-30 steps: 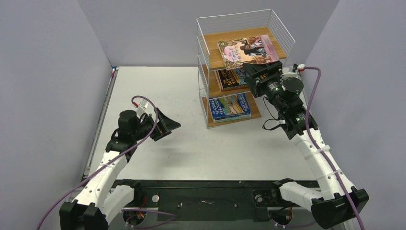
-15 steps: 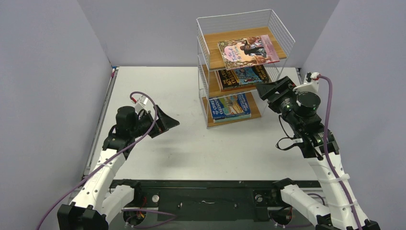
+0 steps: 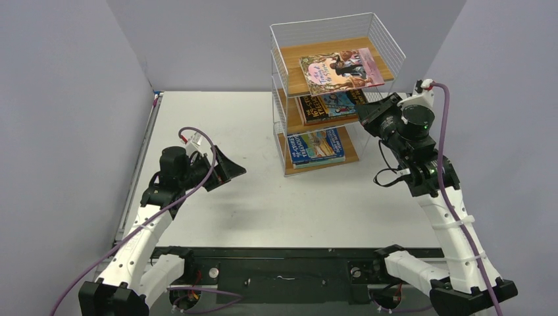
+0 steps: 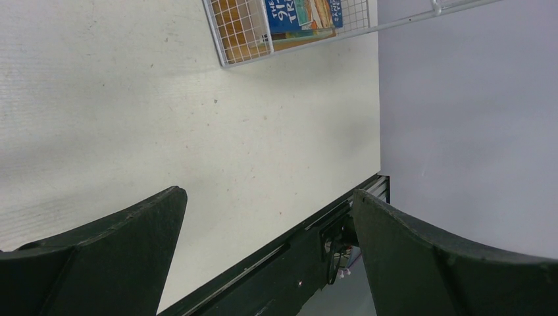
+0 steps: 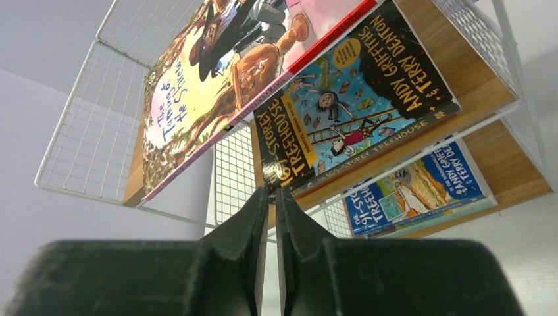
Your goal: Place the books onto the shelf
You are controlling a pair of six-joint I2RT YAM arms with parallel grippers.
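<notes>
From above, the shelf stands at the far right of the white surface, three tiers of white wire mesh with pale wooden boards. A pink book lies flat on the top tier, a dark book on the middle tier and a blue book on the bottom one. The right arm reaches up to the shelf's right side. The right jaws sit just beside the middle tier; whether they touch the wire cannot be told. The left arm is well apart from the shelf, and the left jaws hang over bare surface. Plain grey walls close in the surface on three sides.

In the left wrist view the left jaws stand wide apart with nothing between them. Below is the matt, faintly speckled surface, with the shelf's mesh corner and the blue book at the top edge.

In the right wrist view the right jaws are pressed together and hold nothing. Just past their tips is the spine of the glossy dark book. The pink book is above it and the blue book below, each thin and flat on its board.
</notes>
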